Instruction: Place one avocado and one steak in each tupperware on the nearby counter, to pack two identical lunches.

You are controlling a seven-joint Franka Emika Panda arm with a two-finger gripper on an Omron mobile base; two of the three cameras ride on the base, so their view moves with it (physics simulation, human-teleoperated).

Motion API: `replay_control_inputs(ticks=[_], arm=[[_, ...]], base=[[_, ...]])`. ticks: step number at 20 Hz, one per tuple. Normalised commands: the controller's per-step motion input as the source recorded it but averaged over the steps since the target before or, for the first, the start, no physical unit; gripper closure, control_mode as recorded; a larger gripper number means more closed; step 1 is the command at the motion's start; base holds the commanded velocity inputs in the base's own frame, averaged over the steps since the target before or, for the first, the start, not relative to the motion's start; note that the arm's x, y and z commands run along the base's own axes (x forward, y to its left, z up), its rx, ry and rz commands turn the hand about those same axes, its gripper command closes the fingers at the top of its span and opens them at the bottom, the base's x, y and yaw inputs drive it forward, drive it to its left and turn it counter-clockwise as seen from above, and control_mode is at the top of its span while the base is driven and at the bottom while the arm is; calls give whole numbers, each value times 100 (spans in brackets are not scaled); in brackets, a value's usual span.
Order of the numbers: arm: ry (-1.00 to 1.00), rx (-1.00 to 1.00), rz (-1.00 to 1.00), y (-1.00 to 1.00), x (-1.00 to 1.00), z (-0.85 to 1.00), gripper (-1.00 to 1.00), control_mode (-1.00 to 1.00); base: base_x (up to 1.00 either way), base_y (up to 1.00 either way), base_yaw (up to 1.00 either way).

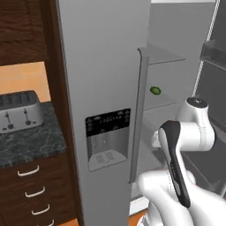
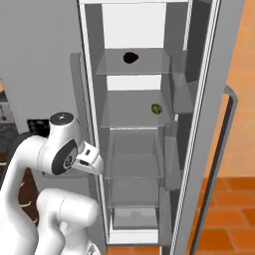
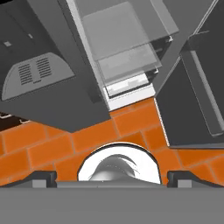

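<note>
Currently the white arm's two-finger gripper [image 3: 112,175] points down at the orange brick-pattern floor [image 3: 48,148], its dark fingertips [image 3: 41,177] spread wide with nothing between them; it looks folded back in a resting pose before any reach. Well above and beyond the fingers stands the tall grey fridge [image 2: 45,60] with its right door swung open, presumably so the food can be fetched. One small rounded green avocado [image 2: 157,108] sits on a smooth translucent shelf [image 2: 129,119] towards its right side; the same fruit shows as a glossy green oval in the left base view. A dark rounded item [image 2: 130,58] lies on the shelf above; what it is cannot be told. Far off to the fingers' left, a brushed-metal toaster [image 1: 20,112] rests on the speckled black-grey stone counter [image 1: 31,143].
</note>
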Motion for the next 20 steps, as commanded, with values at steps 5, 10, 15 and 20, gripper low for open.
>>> replay_control_inputs(ticks=[5, 10, 15, 20], arm=[[0, 0, 0, 0, 0, 0, -100, 100], [0, 0, 0, 0, 0, 0, -100, 100], [0, 0, 0, 0, 0, 0, -100, 100], [0, 0, 0, 0, 0, 0, -100, 100]], base=[[47, -10, 23], [55, -25, 21], [49, -35, 27], [37, -51, 31]])
